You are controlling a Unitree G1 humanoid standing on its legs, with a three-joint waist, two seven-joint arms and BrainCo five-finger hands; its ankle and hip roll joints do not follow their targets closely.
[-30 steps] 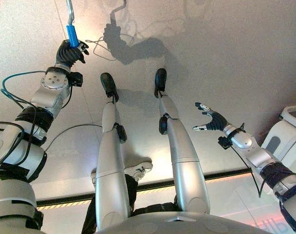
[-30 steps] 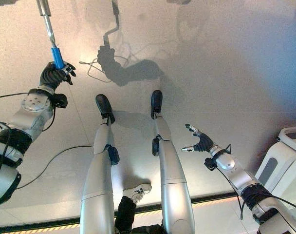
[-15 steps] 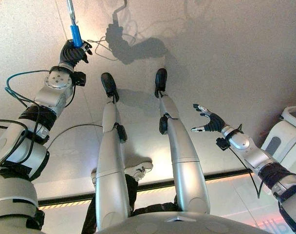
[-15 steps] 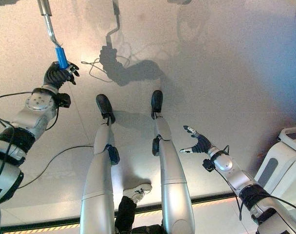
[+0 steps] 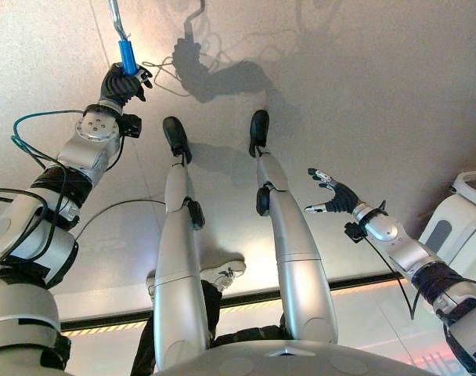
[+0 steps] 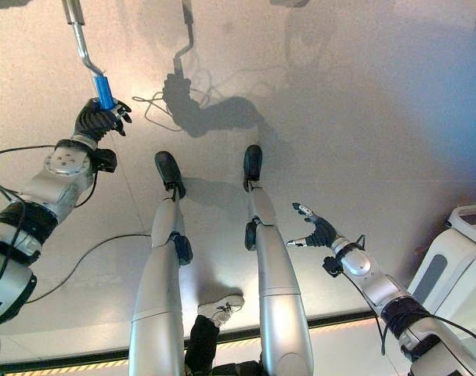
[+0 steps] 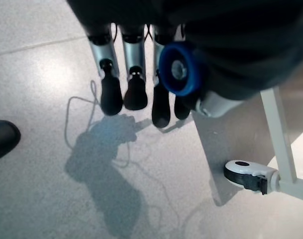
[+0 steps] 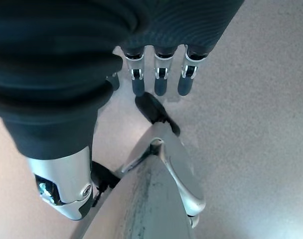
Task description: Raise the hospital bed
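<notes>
One hand, the left hand (image 5: 122,83), is curled tight around the blue handle (image 5: 128,56) of the bed's metal crank (image 6: 78,35) at 11 o'clock. The right hand (image 5: 336,197) floats at 4 o'clock, fingers spread wide, holding nothing.

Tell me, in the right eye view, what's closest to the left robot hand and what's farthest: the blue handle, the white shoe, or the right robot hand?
1. Blue handle: gripped in the left robot hand, upper left.
2. White shoe: low in the middle.
3. Right robot hand: right of centre.
</notes>
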